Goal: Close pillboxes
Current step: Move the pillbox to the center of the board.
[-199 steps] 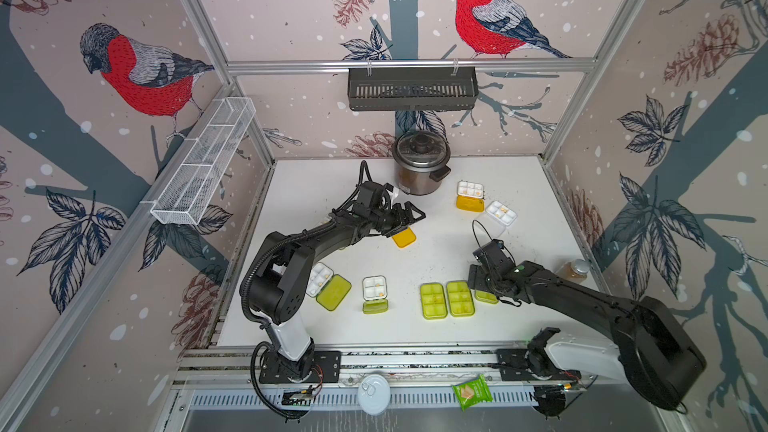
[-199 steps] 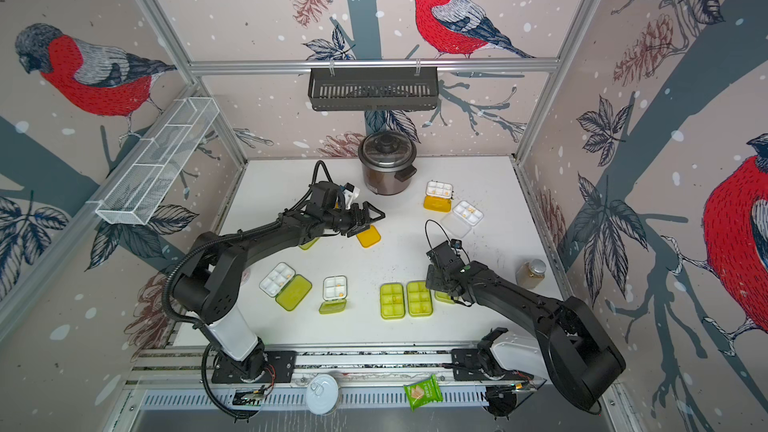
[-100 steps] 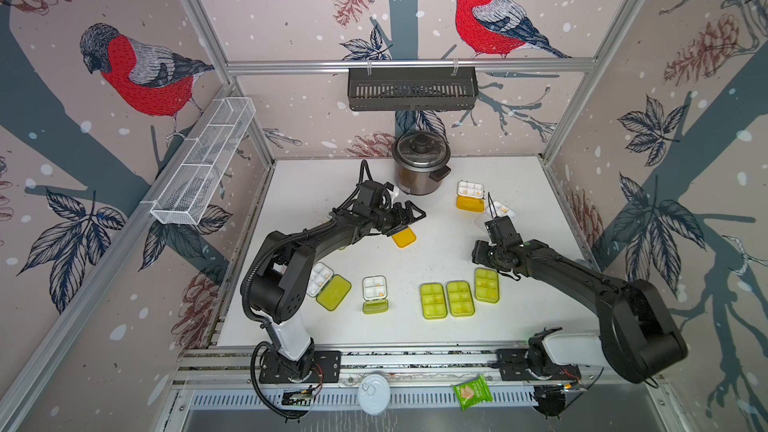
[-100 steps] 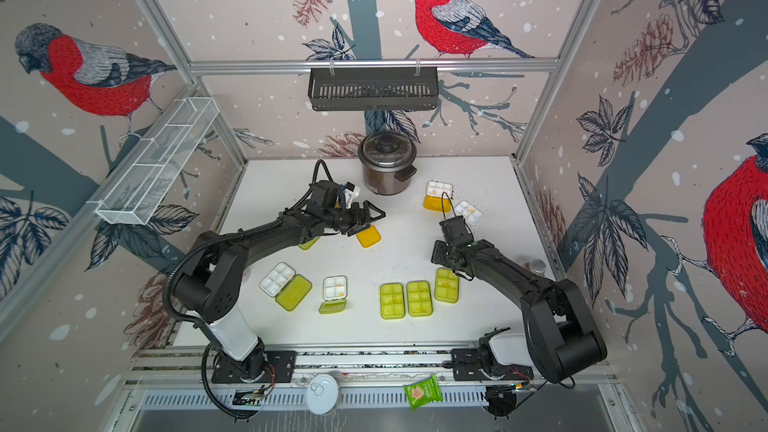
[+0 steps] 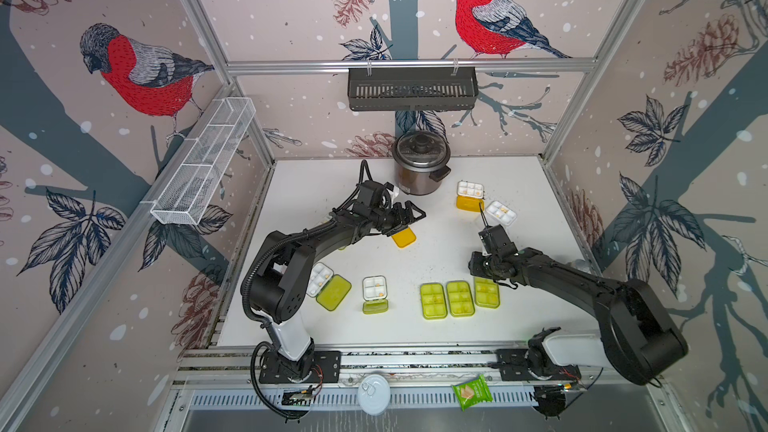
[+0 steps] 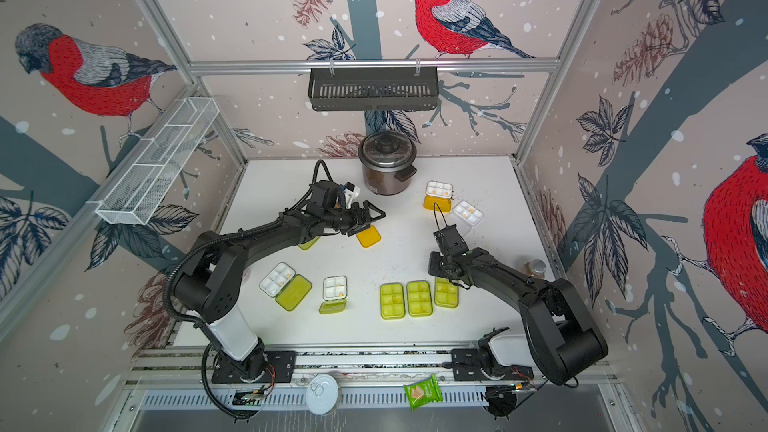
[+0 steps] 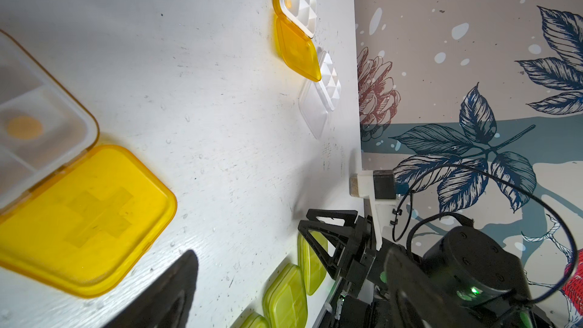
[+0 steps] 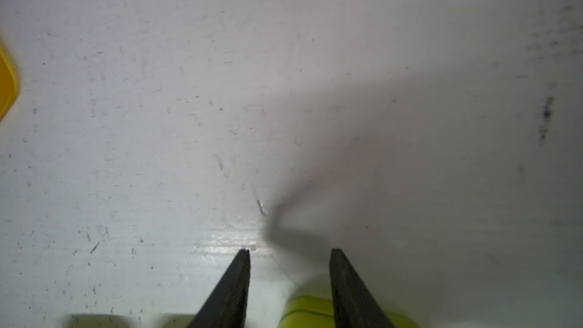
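Three lime-green pillboxes [image 5: 433, 300] [image 5: 459, 298] [image 5: 486, 292] lie shut in a row near the front. My right gripper [image 5: 474, 266] [image 8: 290, 250] hovers just behind the third one [image 8: 309, 310], fingers drawn close together with nothing between them. My left gripper [image 5: 409, 213] stands open over an open orange-lidded pillbox [image 5: 404, 238] [image 7: 79, 216]; both of its fingers [image 7: 164, 295] show in the left wrist view. Lying open too are two green-lidded pillboxes [image 5: 374, 288] [image 5: 319, 279], an orange one [image 5: 470, 195] and a clear one [image 5: 500, 212].
A lidded cooker pot [image 5: 421, 168] stands at the back of the table. A small jar [image 6: 534, 268] sits at the right edge. A green snack packet [image 5: 471, 392] and a round can lid [image 5: 374, 393] lie on the front rail. A green pillbox [image 6: 308, 243] is half hidden under my left arm.
My right gripper has narrowed and drawn back off the third lime pillbox, which now lies uncovered and shut. The left arm has not moved.
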Robot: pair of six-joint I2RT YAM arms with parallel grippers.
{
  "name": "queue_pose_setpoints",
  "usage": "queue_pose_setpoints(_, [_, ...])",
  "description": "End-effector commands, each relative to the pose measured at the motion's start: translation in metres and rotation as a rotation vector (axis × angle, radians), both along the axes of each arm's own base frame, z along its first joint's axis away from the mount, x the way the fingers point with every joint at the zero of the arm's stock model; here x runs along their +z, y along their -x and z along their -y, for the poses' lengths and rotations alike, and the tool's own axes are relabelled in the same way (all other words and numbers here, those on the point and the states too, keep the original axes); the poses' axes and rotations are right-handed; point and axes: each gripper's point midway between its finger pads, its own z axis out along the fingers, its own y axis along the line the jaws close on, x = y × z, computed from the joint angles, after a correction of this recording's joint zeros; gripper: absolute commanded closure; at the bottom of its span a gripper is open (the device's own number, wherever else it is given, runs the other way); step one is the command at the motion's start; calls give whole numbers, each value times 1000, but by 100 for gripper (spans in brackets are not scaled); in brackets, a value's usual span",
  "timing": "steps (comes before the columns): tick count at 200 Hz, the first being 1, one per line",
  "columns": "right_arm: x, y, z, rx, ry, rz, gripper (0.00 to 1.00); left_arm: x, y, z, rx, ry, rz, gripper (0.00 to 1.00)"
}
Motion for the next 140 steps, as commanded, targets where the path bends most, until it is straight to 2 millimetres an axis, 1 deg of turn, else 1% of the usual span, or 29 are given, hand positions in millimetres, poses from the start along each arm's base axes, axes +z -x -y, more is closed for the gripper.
queue_pose_setpoints(1, [-1,8,-3,9,-7,-21,55,5,-2,3,-6,24,16,8])
queue_pose_setpoints(43, [-5,24,-13,42,-46,-45,53,6,-1,4,-10,24,20,8])
queue_pose_setpoints(68, [-5,27,-13,44,-46,-45,52,4,-1,5,-14,23,14,8])
queue_pose_setpoints(91, [3,22,-17,56,-58,-21,51,4,-1,4,-11,18,16,8])
queue_pose_setpoints(114, [18,11,-16,49,-40,23,48,4,-2,4,-10,14,20,8])
queue_pose_setpoints(138, [28,3,-15,49,-13,55,43,4,-4,2,-5,-2,27,8])
queue_pose_setpoints(140, [34,1,-15,47,-20,74,43,4,-4,1,-3,-3,26,8])
